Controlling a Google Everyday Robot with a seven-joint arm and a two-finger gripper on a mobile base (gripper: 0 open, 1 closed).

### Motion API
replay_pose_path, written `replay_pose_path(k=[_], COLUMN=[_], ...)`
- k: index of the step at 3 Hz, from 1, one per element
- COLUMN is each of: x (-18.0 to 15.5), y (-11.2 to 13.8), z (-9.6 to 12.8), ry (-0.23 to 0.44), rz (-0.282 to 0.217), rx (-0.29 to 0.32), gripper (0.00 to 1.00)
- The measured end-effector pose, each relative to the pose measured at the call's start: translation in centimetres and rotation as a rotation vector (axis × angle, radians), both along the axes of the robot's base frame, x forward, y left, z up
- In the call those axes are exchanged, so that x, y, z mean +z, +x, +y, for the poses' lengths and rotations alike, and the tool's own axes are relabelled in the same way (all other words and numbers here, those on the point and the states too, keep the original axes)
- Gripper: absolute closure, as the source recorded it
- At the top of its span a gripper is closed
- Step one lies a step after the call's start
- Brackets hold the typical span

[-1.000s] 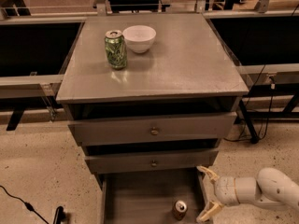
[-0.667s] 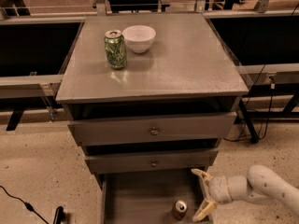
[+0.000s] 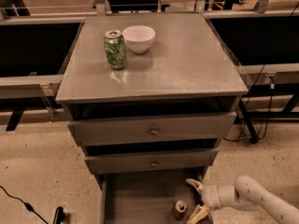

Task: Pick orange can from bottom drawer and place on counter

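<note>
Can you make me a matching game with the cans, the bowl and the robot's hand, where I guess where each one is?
Things:
1. orange can
2. green can
3. white bowl
4. hand

Places:
A. on the counter, leftmost thing there
B. open, at the right side of the bottom drawer
C. inside the bottom drawer
D. on the counter, just right of the other thing

Pairs: 1-C, 2-A, 3-D, 4-B

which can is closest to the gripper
The orange can, down in the open bottom drawer, right beside the gripper with its jaws open. The green can is far off, up on the counter next to the white bowl.
</note>
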State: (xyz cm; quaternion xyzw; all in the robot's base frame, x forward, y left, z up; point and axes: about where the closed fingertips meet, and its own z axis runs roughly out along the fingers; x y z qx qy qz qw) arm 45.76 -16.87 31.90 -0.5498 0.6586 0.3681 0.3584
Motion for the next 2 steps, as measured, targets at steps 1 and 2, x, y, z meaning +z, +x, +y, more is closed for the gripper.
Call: replay_pose_path(k=[1,2], x=[-2.5,-4.1], y=[0.2,0.0], z=[-0.1,0.0], ry=[0.023,0.042], rz=[-0.058,-0.136], rx=[-0.014,-0.021], gripper=[0.00,0.00])
